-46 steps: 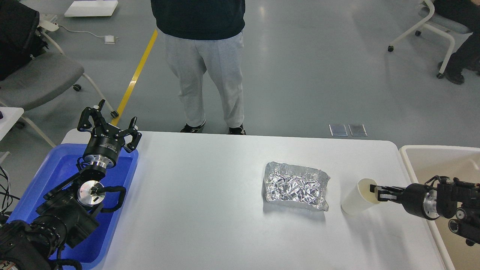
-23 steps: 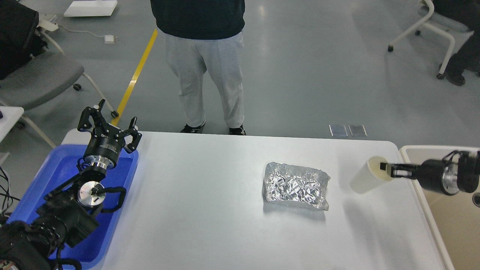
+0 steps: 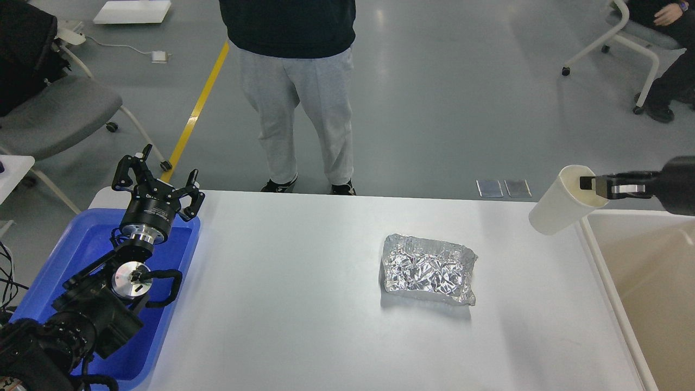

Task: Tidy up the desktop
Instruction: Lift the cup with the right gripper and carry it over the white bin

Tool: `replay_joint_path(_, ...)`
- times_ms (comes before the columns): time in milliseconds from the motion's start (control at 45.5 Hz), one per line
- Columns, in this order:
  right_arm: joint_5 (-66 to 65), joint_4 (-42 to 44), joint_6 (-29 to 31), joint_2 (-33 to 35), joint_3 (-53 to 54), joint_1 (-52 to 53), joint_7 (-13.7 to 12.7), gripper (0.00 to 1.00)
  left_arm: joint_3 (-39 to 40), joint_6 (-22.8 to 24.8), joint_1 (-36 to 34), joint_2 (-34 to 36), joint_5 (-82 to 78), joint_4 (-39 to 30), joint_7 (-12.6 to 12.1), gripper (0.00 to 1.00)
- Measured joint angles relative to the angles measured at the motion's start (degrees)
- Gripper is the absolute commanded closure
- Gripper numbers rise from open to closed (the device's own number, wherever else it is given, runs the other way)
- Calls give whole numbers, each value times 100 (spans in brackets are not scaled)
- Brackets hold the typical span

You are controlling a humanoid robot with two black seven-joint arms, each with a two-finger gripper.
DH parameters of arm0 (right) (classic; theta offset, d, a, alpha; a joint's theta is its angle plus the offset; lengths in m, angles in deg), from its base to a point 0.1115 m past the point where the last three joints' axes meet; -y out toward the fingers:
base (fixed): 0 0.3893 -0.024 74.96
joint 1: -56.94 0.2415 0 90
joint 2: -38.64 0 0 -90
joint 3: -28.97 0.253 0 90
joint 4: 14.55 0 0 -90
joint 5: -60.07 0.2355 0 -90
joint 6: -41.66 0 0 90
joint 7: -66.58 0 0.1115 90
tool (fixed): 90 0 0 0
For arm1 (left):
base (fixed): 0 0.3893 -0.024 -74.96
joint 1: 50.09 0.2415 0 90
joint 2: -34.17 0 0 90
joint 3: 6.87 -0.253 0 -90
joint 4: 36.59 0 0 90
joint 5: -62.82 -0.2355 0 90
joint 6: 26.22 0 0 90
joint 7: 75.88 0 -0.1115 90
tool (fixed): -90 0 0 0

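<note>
The white desktop (image 3: 304,304) fills the lower view. A crumpled silver foil tray (image 3: 428,269) lies on it, right of centre. My right gripper (image 3: 589,183) is shut on the rim of a cream paper cup (image 3: 559,203) and holds it tilted in the air, above the desktop's far right corner and next to the beige bin (image 3: 640,271). My left gripper (image 3: 157,182) is open and empty, raised above the far end of the blue tray (image 3: 76,255).
A person in grey trousers (image 3: 296,98) stands at the desktop's far edge. Office chairs stand at the far left (image 3: 49,114) and far right (image 3: 624,38). The beige bin borders the desktop's right edge.
My right gripper has lifted the cup off the desktop and carried it up and to the right, toward the beige bin. The left arm and the foil tray have not moved.
</note>
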Motion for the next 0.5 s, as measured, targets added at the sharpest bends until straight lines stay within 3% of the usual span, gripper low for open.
replay_joint_path(505, -132, -94, 349, 373, -4, 497, -16, 100, -2, 0, 0, 0, 0, 0, 0, 0)
